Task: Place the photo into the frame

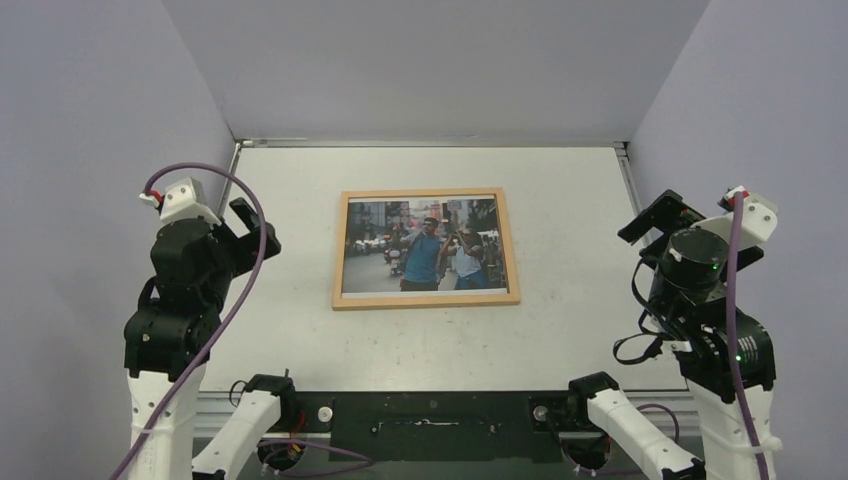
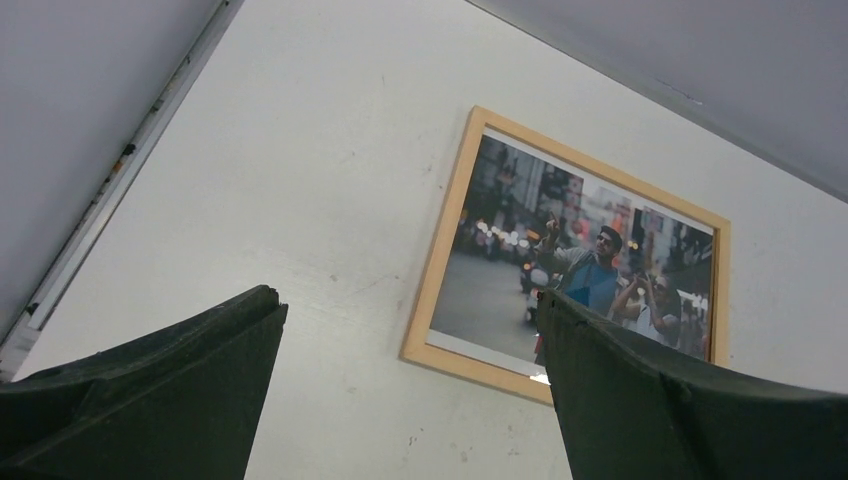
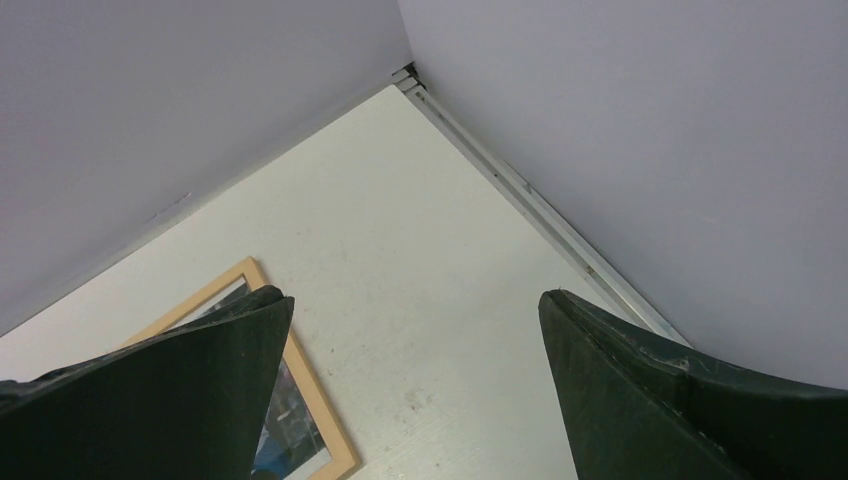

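Light-wood rectangular frame (image 1: 426, 299) encloses the glossy street-scene photo (image 1: 423, 245), left gripper (image 2: 410, 300) and right gripper (image 3: 415, 297) both gaping wide, empty

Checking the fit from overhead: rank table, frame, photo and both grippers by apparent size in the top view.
1. table
2. frame
3. photo, slightly smaller, lying inside it
4. left gripper and right gripper: alike, so unranked

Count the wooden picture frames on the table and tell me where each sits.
1: the thin light-wood rectangular frame lies flat, centred on the white table, around the glossy street-scene photo. None seems hidden.
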You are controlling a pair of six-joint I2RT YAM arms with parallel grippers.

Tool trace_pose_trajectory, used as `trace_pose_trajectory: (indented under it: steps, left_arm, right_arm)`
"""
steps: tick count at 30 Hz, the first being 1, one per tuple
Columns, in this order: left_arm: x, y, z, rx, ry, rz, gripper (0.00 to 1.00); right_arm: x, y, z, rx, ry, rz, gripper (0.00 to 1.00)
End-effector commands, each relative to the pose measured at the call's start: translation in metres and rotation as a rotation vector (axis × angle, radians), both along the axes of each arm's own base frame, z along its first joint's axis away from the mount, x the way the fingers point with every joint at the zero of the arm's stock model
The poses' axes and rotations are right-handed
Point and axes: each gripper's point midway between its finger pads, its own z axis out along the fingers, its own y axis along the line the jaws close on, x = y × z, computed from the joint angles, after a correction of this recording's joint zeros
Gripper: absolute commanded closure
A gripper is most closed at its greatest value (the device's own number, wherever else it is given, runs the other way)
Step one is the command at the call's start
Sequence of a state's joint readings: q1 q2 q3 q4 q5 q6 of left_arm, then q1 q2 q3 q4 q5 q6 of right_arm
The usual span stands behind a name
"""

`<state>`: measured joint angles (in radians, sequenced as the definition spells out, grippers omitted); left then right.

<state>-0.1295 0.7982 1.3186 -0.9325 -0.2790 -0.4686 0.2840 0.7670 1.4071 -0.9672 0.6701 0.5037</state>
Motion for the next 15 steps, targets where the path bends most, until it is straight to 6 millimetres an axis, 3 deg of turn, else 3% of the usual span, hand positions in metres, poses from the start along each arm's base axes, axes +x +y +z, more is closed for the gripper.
trace_pose_trajectory:
  steps: [1, 6, 10, 15]
  left_arm:
    - [-0.034, 0.008, -0.003, 0.013, 0.064, 0.019, 0.03]
    - [-0.058, 0.01, -0.001, 0.002, 0.09, 0.025, 0.03]
    - [-0.066, 0.01, -0.01, 0.005, 0.117, 0.015, 0.03]
    - [-0.077, 0.007, -0.005, -0.006, 0.085, -0.009, 0.03]
  right_arm:
    - [-0.023, -0.008, 0.005, -0.03, 0.026, -0.001, 0.0]
    - [-0.035, -0.01, 0.003, -0.04, 0.063, 0.019, 0.0]
    - [-0.041, -0.007, -0.004, -0.053, 0.088, 0.06, 0.0]
    - [-0.044, -0.001, -0.013, -0.057, 0.126, 0.106, 0.0]
